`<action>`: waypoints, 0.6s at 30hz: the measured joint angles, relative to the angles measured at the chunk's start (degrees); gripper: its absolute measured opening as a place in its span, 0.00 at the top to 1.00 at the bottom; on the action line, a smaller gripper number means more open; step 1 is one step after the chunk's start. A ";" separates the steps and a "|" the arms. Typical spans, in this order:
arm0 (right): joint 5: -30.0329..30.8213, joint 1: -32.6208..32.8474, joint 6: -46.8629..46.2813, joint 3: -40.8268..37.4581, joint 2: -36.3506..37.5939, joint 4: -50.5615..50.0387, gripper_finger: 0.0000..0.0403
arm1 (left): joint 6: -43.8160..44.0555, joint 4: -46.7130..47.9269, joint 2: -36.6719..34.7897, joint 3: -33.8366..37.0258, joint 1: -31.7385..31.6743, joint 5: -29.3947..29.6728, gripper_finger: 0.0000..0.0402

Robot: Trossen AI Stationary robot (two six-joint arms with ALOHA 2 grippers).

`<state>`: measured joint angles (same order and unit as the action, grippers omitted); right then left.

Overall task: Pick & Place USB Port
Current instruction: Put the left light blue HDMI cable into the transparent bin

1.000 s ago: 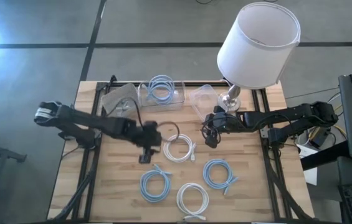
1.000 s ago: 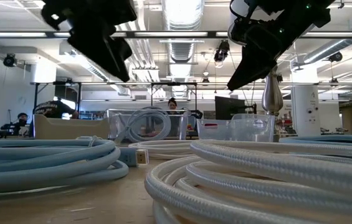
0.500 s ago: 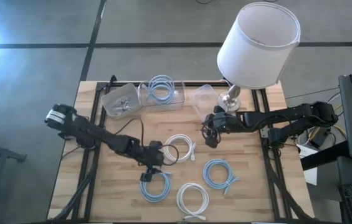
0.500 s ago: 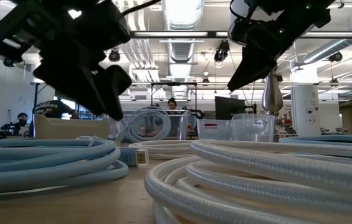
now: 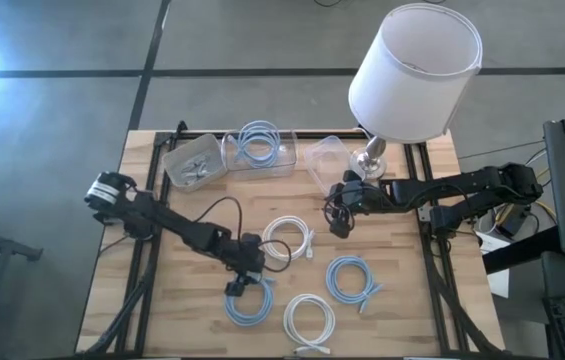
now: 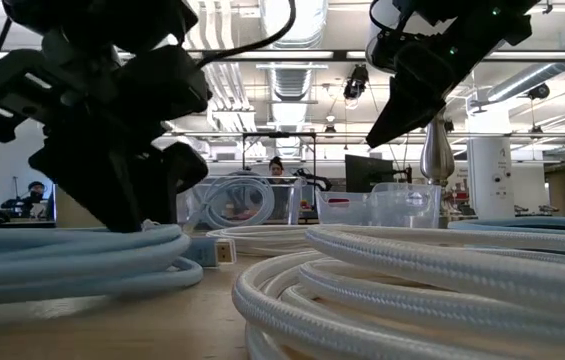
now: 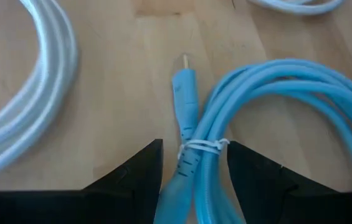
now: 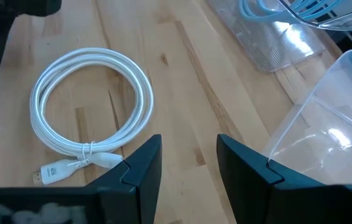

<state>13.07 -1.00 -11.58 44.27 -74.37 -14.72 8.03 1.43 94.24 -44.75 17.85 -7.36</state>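
While one blue cable already lies coiled in the clear bin (image 5: 258,152), the left gripper (image 7: 191,167) sits low with fingers spread around the tied blue cable (image 5: 249,298) on the table; grasp and transfer remain. Right gripper (image 8: 187,163) waits, spread, mid-table.

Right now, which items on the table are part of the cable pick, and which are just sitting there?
In play:
- left gripper, fingers open either side of the blue cable coil at its tie
- clear bin already holding a blue cable

Lying about:
- two white cable coils
- second blue coil
- lamp
- right gripper, hovering open
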 joint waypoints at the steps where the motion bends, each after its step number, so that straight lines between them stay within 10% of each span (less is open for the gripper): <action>1: 0.00 0.00 0.09 -0.04 0.00 0.00 0.63 | -0.04 -0.02 0.36 0.00 0.00 -0.41 0.55; 18: -0.01 0.00 0.27 -0.11 0.00 0.01 0.63 | -4.98 0.83 -0.46 0.07 -0.11 1.20 0.86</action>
<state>13.06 -1.00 -11.31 44.16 -74.37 -14.71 3.05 2.26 93.78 -44.69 17.74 -6.16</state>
